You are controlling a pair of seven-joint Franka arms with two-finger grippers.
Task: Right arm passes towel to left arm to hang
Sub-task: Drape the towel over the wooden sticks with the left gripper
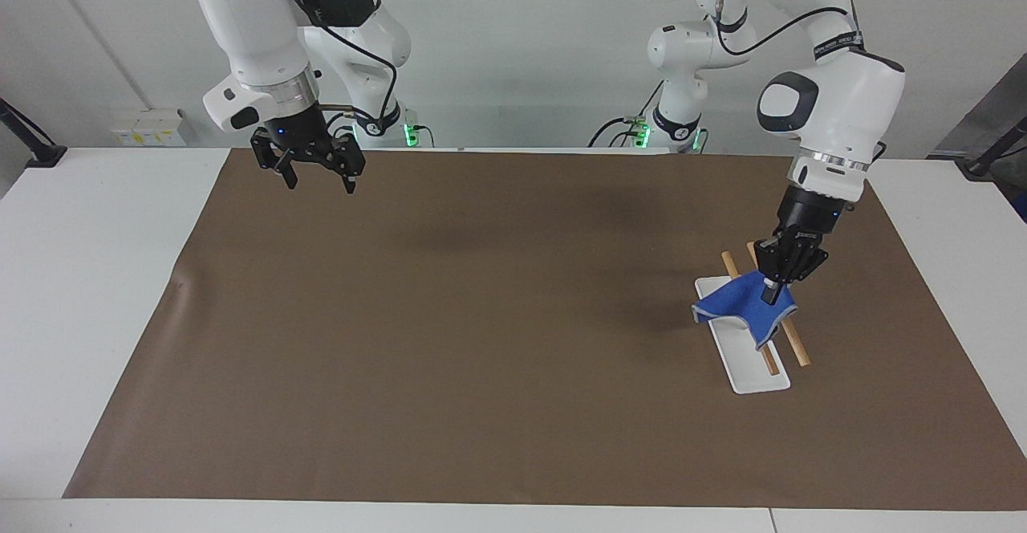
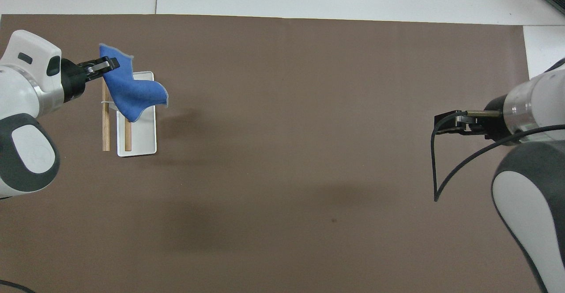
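The royal-blue towel hangs from my left gripper, which is shut on its upper edge. The towel spreads across the two wooden rods of a small rack with a white base; I cannot tell whether it rests on them. In the overhead view the left gripper holds the towel over the rods and the base. My right gripper, with its black cable, is open and empty over the mat, well in from the edge nearest the robots, toward the right arm's end; it also shows in the overhead view.
A brown mat covers most of the white table. A black cable loops from the right wrist. The rack stands toward the left arm's end of the mat.
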